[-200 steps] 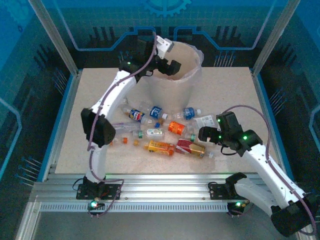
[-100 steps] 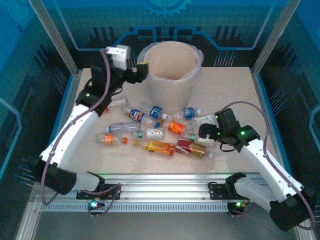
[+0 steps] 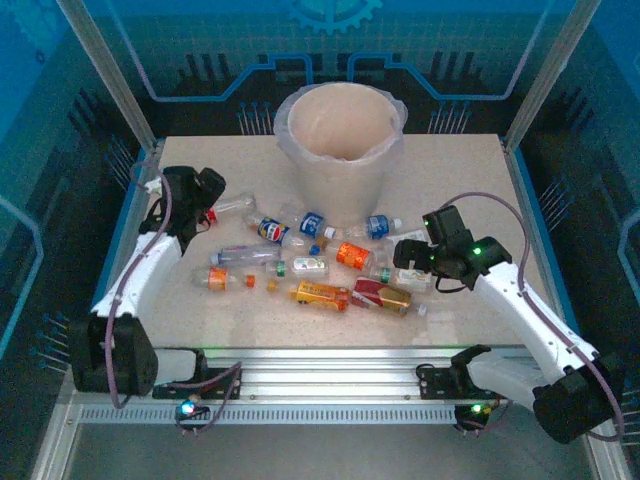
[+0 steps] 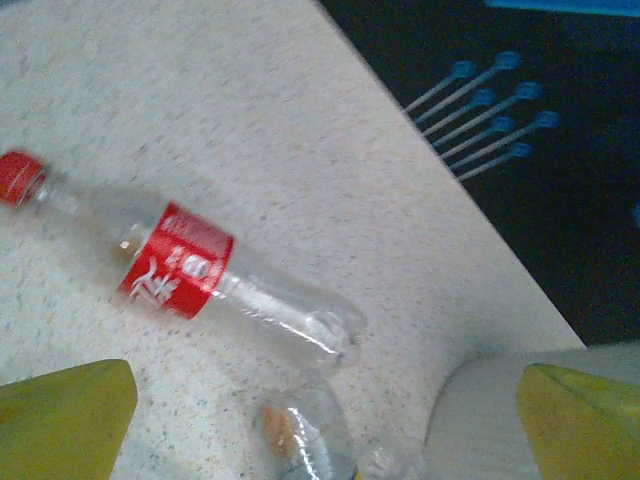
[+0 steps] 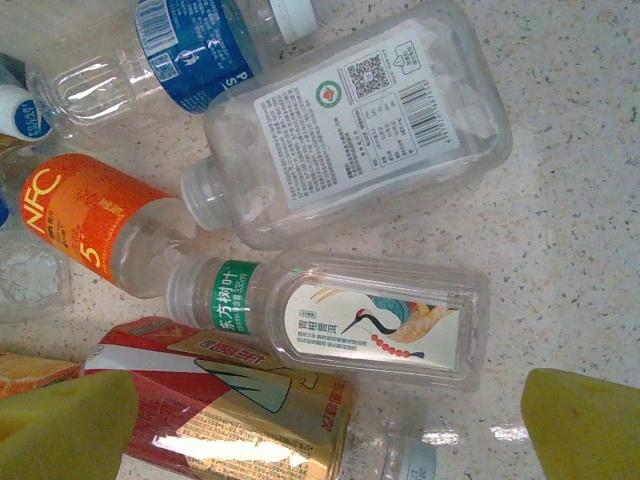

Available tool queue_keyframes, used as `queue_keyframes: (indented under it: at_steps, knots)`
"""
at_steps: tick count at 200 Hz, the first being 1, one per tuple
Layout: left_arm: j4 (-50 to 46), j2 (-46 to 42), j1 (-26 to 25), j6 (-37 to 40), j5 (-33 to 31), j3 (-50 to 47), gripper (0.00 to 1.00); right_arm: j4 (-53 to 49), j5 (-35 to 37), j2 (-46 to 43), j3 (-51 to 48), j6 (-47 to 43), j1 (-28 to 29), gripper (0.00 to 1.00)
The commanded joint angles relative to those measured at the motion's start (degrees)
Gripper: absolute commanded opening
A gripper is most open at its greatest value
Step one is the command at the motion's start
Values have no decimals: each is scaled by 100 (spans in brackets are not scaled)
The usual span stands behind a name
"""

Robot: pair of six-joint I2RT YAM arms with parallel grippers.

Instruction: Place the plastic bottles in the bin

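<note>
Away from bin (image 3: 340, 180), left gripper (image 3: 203, 187) now at table (image 3: 450, 170) left edge, gaping empty over red-label bottle (image 4: 180, 262): next pick; right gripper (image 3: 405, 258) also open, empty.

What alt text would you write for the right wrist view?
A clear plastic bottle with a crane label and green neck band lies on the speckled table, below a clear square bottle with a white barcode label. The open right gripper shows yellow fingertips in the bottom corners.

the bin (image 3: 338, 188) is pale beige, tabletop (image 3: 452, 182) speckled off-white, and the bottle (image 4: 180, 262) left of the bin has a red label and cap
</note>
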Motion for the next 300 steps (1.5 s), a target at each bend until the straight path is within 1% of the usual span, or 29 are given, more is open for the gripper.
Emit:
queue_keyframes:
  at_steps: [1,20,47,72,106,137,165,197,231,251,267,277,300]
  knots:
    - [-547,560,136,-1213,-439,382,99,-210,88,-73,152,43,71,100]
    - [-658,1071,206,-1521,-606,626,99,-215,129,-182,96,83,72,100]
    - [-703,1668,341,-1949,-460,889,99,-237,167,-285,87,96,72,100]
    - [-665,2011,412,-2187,-491,1060,99,-266,183,-303,78,123,72,100]
    - [-629,2497,588,-2411,-222,1287,99,-242,210,-269,73,149,72,100]
    - [-588,2851,708,-2479,-151,1472,99,-214,192,-200,82,176,71,100]
    - [-476,3226,814,-2595,129,1641,99,-169,132,-106,113,176,70,100]
    - [-353,3609,854,-2864,306,1773,99,-157,93,-23,150,209,72,100]
    - [-264,3924,872,-2967,418,1988,99,-160,99,-19,163,215,68,100]
    - [-218,4058,880,-3074,436,2055,91,-160,108,-8,178,220,72,100]
    - [-149,4106,885,-3197,444,2048,80,-160,117,-4,187,227,70,100]
    - [-80,4117,881,-3258,446,2034,71,-169,125,-4,190,228,72,100]
    - [-33,4143,886,-3283,435,2078,60,-178,156,5,197,242,72,100]
